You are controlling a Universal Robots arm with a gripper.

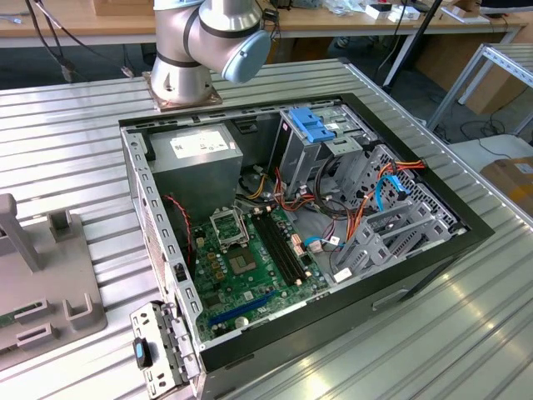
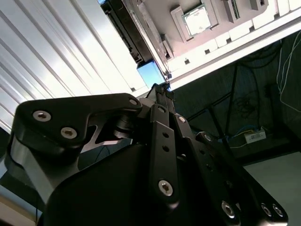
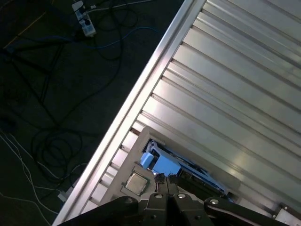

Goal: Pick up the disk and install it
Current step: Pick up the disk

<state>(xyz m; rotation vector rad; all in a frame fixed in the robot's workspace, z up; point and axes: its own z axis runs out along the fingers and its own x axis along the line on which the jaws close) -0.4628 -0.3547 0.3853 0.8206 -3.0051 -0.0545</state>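
The gripper has its fingers drawn narrow, nearly together. I cannot tell if they grip the disk. The disk lies in a grey holder beside a processor chip, at the ribbed table's edge. Beyond, cables trail over the floor.

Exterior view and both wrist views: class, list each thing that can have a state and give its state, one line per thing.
computer case: open, side panel off, insides showing.
disk: outside the case, resting in the tray.
hand: shut; whether it grips the disk's blue frame is unclear.
processor chip: seated in a pocket of the tray.
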